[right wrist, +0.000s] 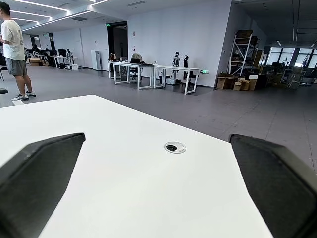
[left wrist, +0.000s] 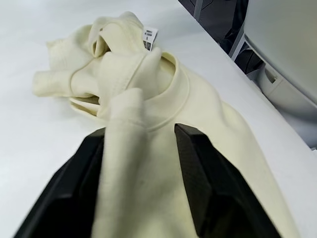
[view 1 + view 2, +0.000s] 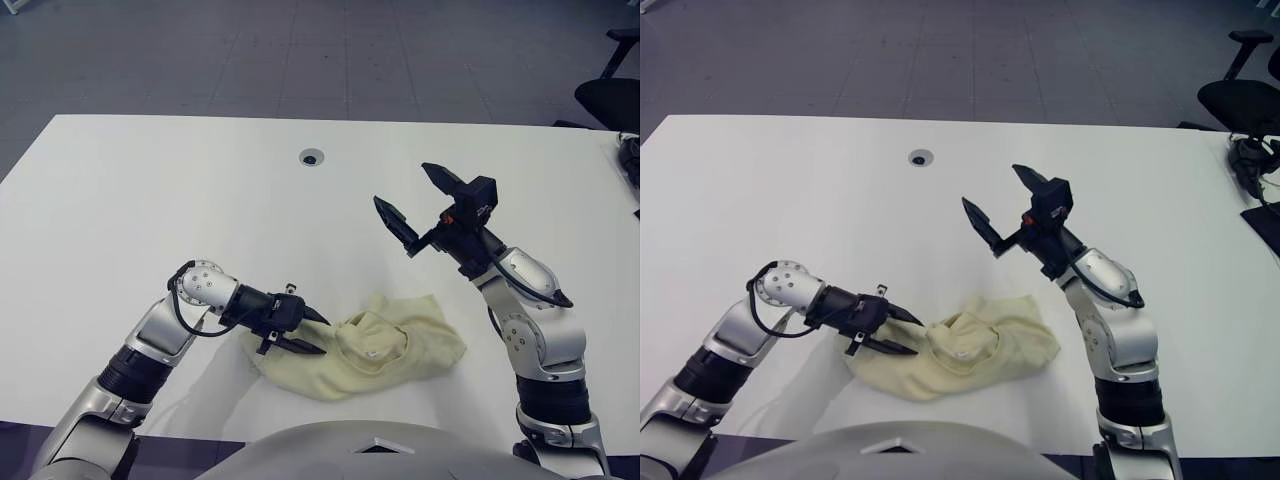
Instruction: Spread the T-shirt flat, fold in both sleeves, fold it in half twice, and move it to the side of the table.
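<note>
Left wrist view: the fold is being let go

Your left gripper (image 2: 140,131) has its fingers opening around a thick fold of the crumpled pale-yellow cotton T-shirt (image 2: 129,59), which is bunched just ahead of them. Pull now and the heap may stay put, not spread. The eye views add your right gripper (image 3: 402,185), wide open and empty, raised beyond the shirt.

My left arm lies low along the near edge of the table (image 3: 150,180), with the forearm stretched toward the middle and the wrist level. The left gripper (image 3: 312,334) has its two black fingers opening around a fold of the T-shirt (image 3: 420,345). My right arm stands bent near the right corner, forearm lifted. The right gripper (image 3: 402,184) hangs above the table, fingers spread wide.
</note>
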Controlling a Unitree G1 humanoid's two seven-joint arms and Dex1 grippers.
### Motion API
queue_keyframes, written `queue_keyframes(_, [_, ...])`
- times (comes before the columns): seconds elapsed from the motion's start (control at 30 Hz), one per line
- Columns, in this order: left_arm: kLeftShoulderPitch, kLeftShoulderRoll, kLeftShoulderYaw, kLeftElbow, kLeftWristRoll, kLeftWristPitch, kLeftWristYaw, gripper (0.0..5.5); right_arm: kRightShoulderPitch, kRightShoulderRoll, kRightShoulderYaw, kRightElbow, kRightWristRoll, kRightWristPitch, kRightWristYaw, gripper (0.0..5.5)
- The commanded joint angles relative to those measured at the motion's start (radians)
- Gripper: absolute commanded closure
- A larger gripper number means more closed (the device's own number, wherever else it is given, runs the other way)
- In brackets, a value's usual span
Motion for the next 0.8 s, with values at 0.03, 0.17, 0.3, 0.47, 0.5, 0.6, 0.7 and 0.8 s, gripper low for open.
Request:
queue_keyframes(0.03, [0.017,0.019,0.002,-0.036,-0.004,-0.021,0.015,2.75,0.001,0.001,0.006,-0.014,-0.004,0.008,-0.004,0.1])
queue_keyframes(0.17, [0.0,0.004,0.028,-0.048,-0.024,-0.038,0.045,2.01,0.004,-0.001,0.008,-0.017,-0.005,0.009,-0.004,0.1])
queue_keyframes(0.3, [-0.023,-0.011,0.085,-0.091,-0.125,0.017,0.071,1.32,0.006,-0.001,0.01,-0.022,-0.003,0.015,-0.004,0.1])
queue_keyframes(0.47, [0.004,0.045,0.144,-0.177,-0.289,0.125,0.035,0.34,0.007,-0.001,0.011,-0.031,0.001,0.024,-0.005,0.1])
queue_keyframes(0.5, [0.015,0.06,0.145,-0.184,-0.295,0.132,0.024,0.15,0.01,0.0,0.01,-0.036,0.002,0.026,-0.007,0.1])
queue_keyframes(0.6, [0.025,0.072,0.168,-0.175,-0.315,0.144,0.024,0.12,0.012,0.001,0.009,-0.044,0.004,0.033,-0.011,0.1])
queue_keyframes(0.7, [-0.004,0.048,0.199,-0.111,-0.299,0.142,0.074,0.12,0.011,0.002,0.01,-0.046,0.005,0.039,-0.013,0.1])
queue_keyframes(0.8, [-0.045,0.032,0.2,-0.013,-0.259,0.167,0.128,0.12,0.011,0.001,0.013,-0.049,0.006,0.043,-0.014,0.1])
